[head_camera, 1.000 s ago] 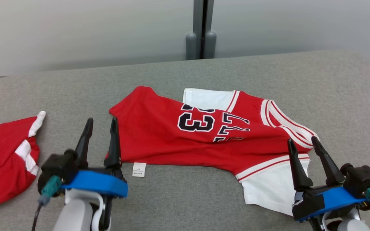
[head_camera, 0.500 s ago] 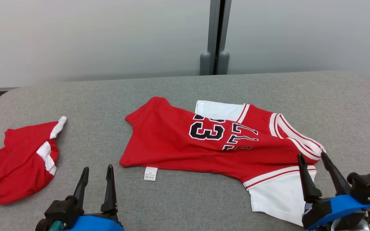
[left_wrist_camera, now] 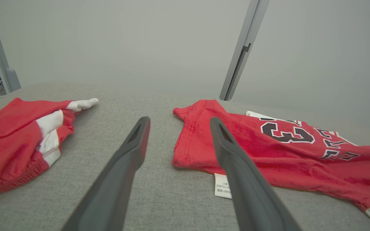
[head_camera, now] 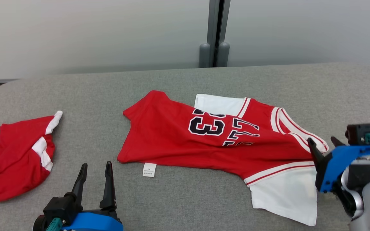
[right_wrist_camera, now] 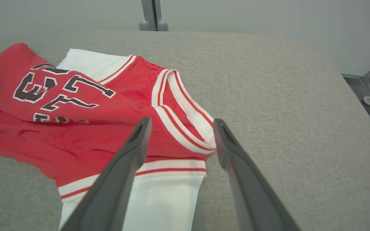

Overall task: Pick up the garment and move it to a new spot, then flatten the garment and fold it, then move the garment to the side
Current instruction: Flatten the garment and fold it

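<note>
We log the red jersey [head_camera: 204, 141] lying on the grey table [head_camera: 178, 199]. In the head view its long axis runs roughly 9 to 3 o'clock, with the hem at the 9 end and the striped neck trim [head_camera: 297, 130] and a white sleeve [head_camera: 281, 195] at the 3 to 4 end. The right gripper [head_camera: 322, 141] is the nearer, at the jersey's 3 o'clock edge. In the right wrist view its fingers [right_wrist_camera: 124, 166] stand spread wide to either side of the trim, gripping nothing; we cannot tell whether they touch it. The left gripper [head_camera: 96, 164] is apart from the cloth, equally wide and empty, with the hem corner at its 1 o'clock and the care label [head_camera: 149, 169] to the right of that corner. A second red garment [head_camera: 14, 160] lies at its 9 o'clock. We judge that any lift starts at the collar end.
</note>
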